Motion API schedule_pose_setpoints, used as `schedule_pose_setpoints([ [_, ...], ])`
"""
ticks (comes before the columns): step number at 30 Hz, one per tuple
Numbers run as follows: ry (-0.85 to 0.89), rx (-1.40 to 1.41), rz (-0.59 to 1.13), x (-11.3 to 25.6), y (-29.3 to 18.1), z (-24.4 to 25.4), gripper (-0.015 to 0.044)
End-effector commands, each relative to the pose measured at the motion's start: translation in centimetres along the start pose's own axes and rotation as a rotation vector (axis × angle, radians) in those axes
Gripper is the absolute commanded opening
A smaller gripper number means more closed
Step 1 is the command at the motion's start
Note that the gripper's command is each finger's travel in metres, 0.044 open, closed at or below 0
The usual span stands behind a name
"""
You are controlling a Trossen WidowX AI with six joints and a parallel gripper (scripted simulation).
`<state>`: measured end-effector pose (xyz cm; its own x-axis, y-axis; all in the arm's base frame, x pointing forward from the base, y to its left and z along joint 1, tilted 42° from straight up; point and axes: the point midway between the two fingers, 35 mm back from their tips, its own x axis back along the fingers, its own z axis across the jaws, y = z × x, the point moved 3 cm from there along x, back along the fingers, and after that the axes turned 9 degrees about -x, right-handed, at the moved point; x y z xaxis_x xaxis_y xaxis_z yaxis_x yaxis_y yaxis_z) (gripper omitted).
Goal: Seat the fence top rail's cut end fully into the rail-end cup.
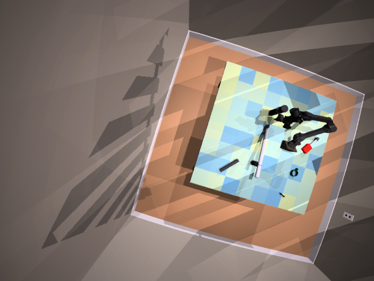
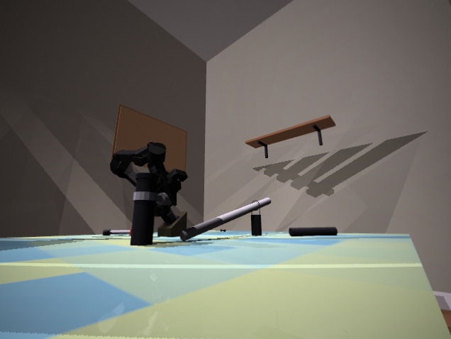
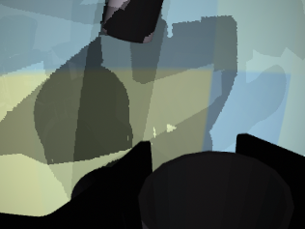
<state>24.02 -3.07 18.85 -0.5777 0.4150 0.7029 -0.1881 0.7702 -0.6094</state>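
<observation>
The big dark post [image 1: 283, 108] [image 2: 142, 222] stands upright, its grey brace band [image 2: 144, 196] up below the cap. My gripper [image 1: 279, 119] [image 3: 194, 148] is shut on the rail-end cup [image 2: 163, 198] [image 3: 217, 192] beside the band; the cup is dark and shadowed in the wrist view. The pale top rail [image 1: 263, 149] [image 2: 237, 213] slopes down from the loop cap [image 2: 259, 207] on the small post [image 1: 253, 163] [image 2: 256, 225]. Its low end [image 2: 184, 235] [image 3: 132, 20] is near the table, outside the cup and apart from my fingers.
A dark cylinder [image 1: 229, 165] [image 2: 313, 231] lies beyond the small post. A red-headed tool [image 1: 306, 148] lies near the arm base [image 1: 289, 147] [image 2: 171, 229]. A dark green ring [image 1: 293, 172] and a small black piece [image 1: 281, 194] [image 2: 223, 230] lie farther along the table.
</observation>
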Motion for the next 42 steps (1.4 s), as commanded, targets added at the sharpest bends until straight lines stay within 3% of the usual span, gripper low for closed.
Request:
schedule_pose_setpoints([
  [1,-0.001,-0.025,0.016,-0.2,0.1,-0.2,0.0000],
  [42,-0.017,-0.197,0.113,-1.1,0.4,-1.8,0.0000],
])
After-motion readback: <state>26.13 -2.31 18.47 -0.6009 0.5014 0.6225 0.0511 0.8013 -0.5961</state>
